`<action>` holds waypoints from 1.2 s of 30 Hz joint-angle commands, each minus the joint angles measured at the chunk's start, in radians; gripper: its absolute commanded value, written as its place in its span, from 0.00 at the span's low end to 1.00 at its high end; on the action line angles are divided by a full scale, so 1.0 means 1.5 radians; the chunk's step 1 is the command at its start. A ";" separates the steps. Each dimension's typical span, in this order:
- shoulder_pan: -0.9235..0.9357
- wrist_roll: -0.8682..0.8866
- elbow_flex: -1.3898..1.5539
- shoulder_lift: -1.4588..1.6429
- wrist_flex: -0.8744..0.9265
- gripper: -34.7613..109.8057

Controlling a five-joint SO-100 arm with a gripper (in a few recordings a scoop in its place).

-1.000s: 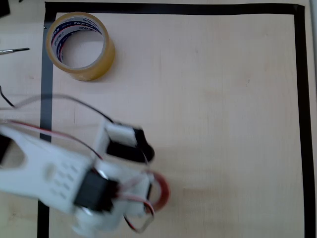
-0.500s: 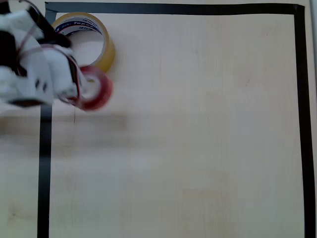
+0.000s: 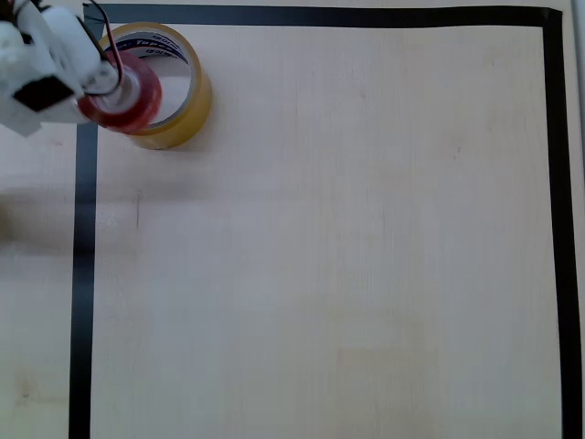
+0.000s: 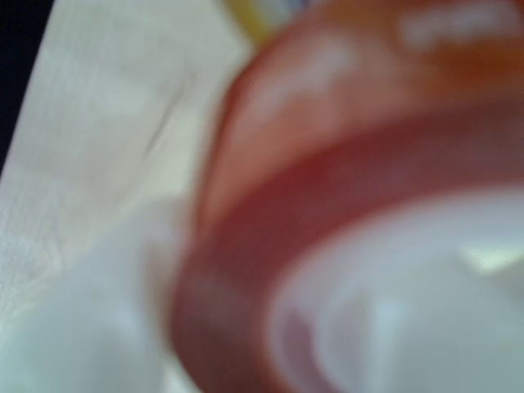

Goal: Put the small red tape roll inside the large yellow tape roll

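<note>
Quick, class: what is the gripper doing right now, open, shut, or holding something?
Gripper: shut on the small red tape roll, held over the left rim of the large yellow tape roll.

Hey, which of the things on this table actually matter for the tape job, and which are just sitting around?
Part of the job:
- small red tape roll, held in the gripper over the left rim of the yellow roll
- large yellow tape roll, at the top left corner

Just lying about:
- black tape border marking the work area
- wooden table
</note>
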 commanded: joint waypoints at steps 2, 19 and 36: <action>-0.049 0.001 0.004 0.029 -0.009 0.24; -0.078 -0.046 -0.008 -0.114 -0.102 0.26; -0.014 -0.055 -0.069 -0.019 -0.050 0.43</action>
